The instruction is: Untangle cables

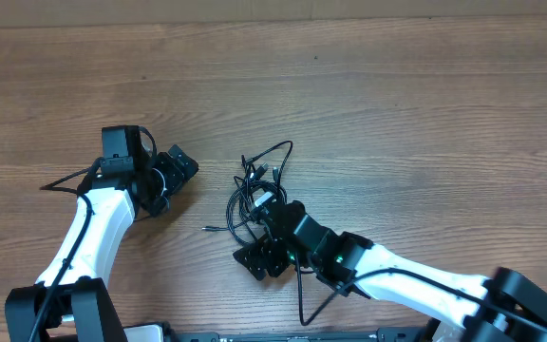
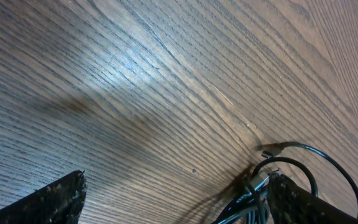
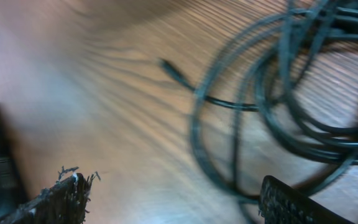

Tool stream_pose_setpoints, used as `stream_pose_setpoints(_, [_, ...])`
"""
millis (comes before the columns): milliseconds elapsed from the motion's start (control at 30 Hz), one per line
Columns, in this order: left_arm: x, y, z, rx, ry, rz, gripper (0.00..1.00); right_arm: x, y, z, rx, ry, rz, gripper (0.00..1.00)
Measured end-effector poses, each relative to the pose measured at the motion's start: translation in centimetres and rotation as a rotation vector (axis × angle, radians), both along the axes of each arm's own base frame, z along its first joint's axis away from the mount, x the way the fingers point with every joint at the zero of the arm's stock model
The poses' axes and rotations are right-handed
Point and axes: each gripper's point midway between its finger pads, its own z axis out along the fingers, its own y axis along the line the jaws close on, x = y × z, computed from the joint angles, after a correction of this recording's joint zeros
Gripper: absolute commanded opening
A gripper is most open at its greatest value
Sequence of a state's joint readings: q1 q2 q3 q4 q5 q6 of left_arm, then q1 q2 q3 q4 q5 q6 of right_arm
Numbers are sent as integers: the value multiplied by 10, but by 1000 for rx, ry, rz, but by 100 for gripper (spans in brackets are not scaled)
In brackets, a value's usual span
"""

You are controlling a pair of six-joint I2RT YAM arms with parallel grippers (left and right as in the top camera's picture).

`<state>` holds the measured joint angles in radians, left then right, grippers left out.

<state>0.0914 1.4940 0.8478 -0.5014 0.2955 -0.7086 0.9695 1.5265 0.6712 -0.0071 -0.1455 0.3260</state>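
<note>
Cables [image 1: 259, 190] on bench [image 1: 397, 114], probably limp, light, snag-prone: best pinched at free plug end [image 1: 207, 229]; left claw [image 2: 176, 183], right claw [image 3: 174, 183] gaping, empty.

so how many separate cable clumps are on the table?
1: the cables sit tangled mid-table, by the right arm. A lone thin black strand also pokes out left of the left arm; can't tell if it's a cable. Arms may hide more.
</note>
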Motion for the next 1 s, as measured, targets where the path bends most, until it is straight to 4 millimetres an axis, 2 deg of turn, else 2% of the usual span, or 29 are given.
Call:
stream_pose_setpoints(100, [0, 0, 0, 0, 2, 0, 93, 12, -6, -21, -88, -37, -31, 86])
stream_pose_setpoints(167, [-2, 0, -1, -1, 8, 0, 93, 24, -6, -28, -128, -70, -53, 86])
stream_pose_setpoints(300, [-6, -1, -3, -3, 28, 0, 94, 54, 9, -35, -176, -147, -99, 86])
stream_pose_setpoints(367, [-7, -1, -3, -3, 33, 0, 95, 61, 12, -39, -194, -163, -104, 86])
stream_pose_setpoints(567, [-11, -1, -5, -5, 48, 0, 96, 82, 15, -42, -225, -244, -149, 67])
stream_pose_setpoints(700, [-11, -1, -5, -5, 49, 0, 97, 87, 12, -52, -245, -240, -165, 67])
stream_pose_setpoints(733, [-11, -1, -5, -5, 48, 0, 97, 87, 12, -55, -246, -236, -162, 64])
stream_pose_setpoints(800, [-11, -1, -5, -5, 49, 0, 97, 88, 16, -54, -230, -230, -155, 41])
stream_pose_setpoints(833, [-11, -1, -5, -5, 49, 0, 96, 88, 17, -55, -226, -222, -152, 25])
stream_pose_setpoints(900, [-11, -1, -5, -5, 51, -1, 87, 85, 19, -56, -231, -196, -130, 4])
stream_pose_setpoints(967, [-13, -1, -5, -6, 59, -1, 77, 82, 18, -56, -257, -159, -119, 4])
stream_pose_setpoints(1000, [-15, -2, -6, -7, 66, 0, 68, 80, 19, -55, -275, -138, -112, 4])
